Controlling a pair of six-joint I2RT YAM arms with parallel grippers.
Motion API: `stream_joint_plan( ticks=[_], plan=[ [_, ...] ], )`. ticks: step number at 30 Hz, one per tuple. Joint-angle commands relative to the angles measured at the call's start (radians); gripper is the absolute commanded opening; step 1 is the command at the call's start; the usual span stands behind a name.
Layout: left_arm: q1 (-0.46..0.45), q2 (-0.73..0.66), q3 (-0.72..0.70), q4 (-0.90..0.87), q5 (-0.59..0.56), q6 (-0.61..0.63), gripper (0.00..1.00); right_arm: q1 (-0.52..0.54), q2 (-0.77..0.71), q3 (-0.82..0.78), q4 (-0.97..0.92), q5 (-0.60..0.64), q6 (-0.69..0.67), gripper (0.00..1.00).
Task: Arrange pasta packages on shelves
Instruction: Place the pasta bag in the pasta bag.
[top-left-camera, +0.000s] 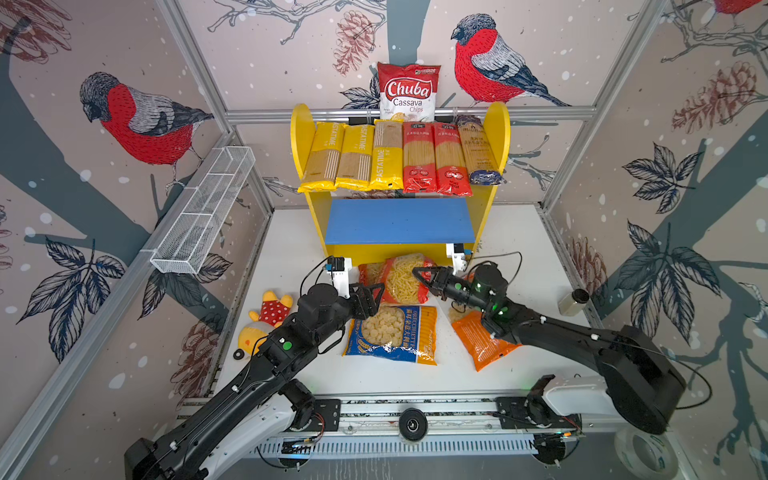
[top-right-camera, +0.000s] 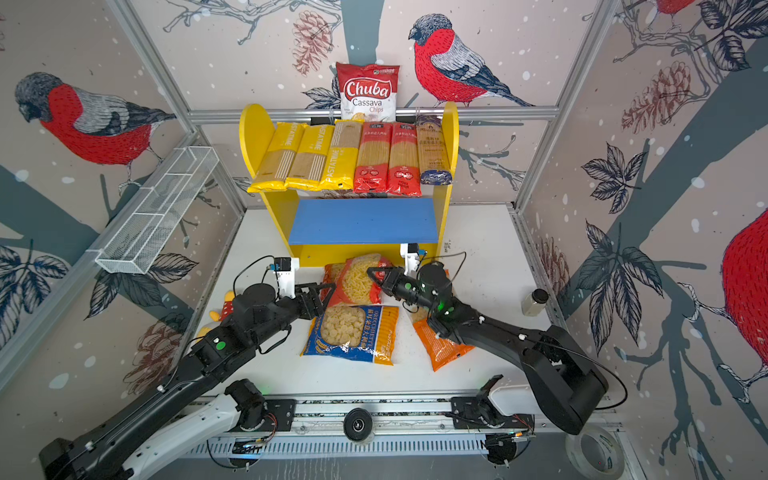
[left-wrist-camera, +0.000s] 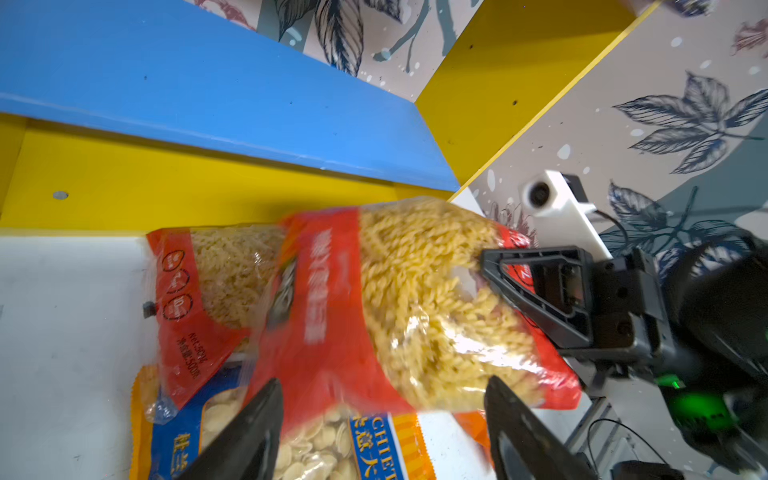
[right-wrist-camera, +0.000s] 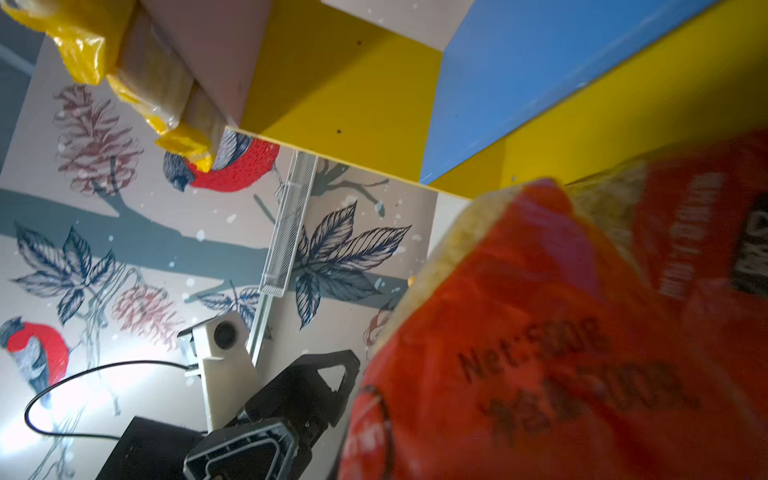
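My right gripper (top-left-camera: 417, 272) is shut on the edge of a red bag of spiral pasta (top-left-camera: 402, 279) and holds it tilted, just in front of the yellow shelves (top-left-camera: 494, 137). In the left wrist view that bag (left-wrist-camera: 419, 299) hangs blurred, with the right gripper (left-wrist-camera: 486, 259) pinching its side. My left gripper (top-left-camera: 371, 294) stands open beside the bag, its fingertips (left-wrist-camera: 274, 386) spread under it. The blue lower board (top-left-camera: 399, 220) is bare. Several long yellow, red and dark-blue packs (top-left-camera: 390, 156) cover the upper board. On the table lie a blue pasta bag (top-left-camera: 395, 334), an orange one (top-left-camera: 482, 347) and a second red bag (left-wrist-camera: 187, 291).
A red-white Chuba chips bag (top-left-camera: 409, 89) stands behind the rack. A polka-dot plush toy (top-left-camera: 270, 316) lies by my left arm. A white wire basket (top-left-camera: 203, 212) hangs on the left wall. A small jar (top-left-camera: 573, 301) stands at the table's right edge.
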Motion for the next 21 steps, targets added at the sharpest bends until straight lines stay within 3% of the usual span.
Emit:
stream_joint_plan(
  ticks=[1, 3, 7, 13, 16, 18, 21],
  plan=[
    [0.002, 0.002, -0.057, 0.091, -0.004, -0.045, 0.76, 0.048, -0.01, -0.084, 0.147, 0.224, 0.044, 0.07],
    [0.002, 0.003, -0.109, 0.141, -0.001, -0.087, 0.76, 0.068, -0.012, -0.108, 0.043, 0.227, 0.053, 0.11],
    [0.002, -0.009, -0.183, 0.198, 0.001, -0.178, 0.76, 0.117, -0.031, -0.105, -0.15, 0.14, 0.016, 0.28],
    [0.001, -0.062, -0.316, 0.318, 0.09, -0.369, 0.77, 0.028, -0.168, -0.047, -0.683, -0.098, -0.318, 0.53],
    [-0.005, -0.084, -0.397, 0.42, 0.114, -0.449, 0.78, -0.059, -0.187, -0.032, -0.873, -0.277, -0.477, 0.58],
    [-0.019, -0.082, -0.422, 0.474, 0.115, -0.477, 0.78, -0.151, -0.208, -0.012, -1.017, -0.294, -0.602, 0.61],
    [-0.064, -0.051, -0.423, 0.516, 0.087, -0.473, 0.79, -0.316, -0.236, -0.001, -1.076, -0.317, -0.735, 0.68]
  ],
)
